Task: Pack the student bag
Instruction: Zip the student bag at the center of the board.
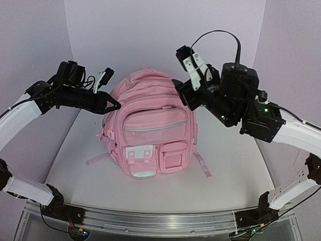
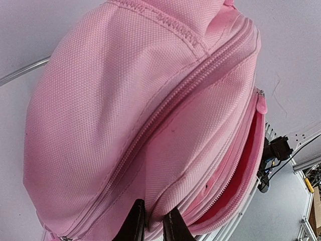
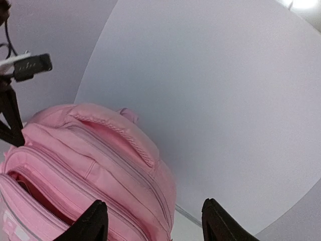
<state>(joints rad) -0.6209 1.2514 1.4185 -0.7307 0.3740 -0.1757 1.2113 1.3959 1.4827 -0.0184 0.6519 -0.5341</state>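
The student bag (image 1: pixel 150 130), a light-pink backpack, stands upright in the middle of the table with its front pockets facing the arms. At the bag's upper left side my left gripper (image 1: pixel 115 105) is shut on a fold of its fabric (image 2: pixel 155 201), which is pinched between the two dark fingers (image 2: pixel 135 223). To the right of that fold, a zipped compartment gapes open and shows a darker pink inside (image 2: pixel 246 165). My right gripper (image 1: pixel 181 91) hangs open by the bag's upper right shoulder and holds nothing. In its wrist view its wide-apart fingertips (image 3: pixel 98 211) frame the bag's upper side edge.
A pale curved backdrop (image 1: pixel 165 30) closes in the table at the back and both sides. An aluminium rail (image 1: pixel 150 221) with the arm bases runs along the near edge. A black cable (image 1: pixel 220 35) loops above the right arm. Shoulder straps (image 1: pixel 203 168) trail on the table beside the bag.
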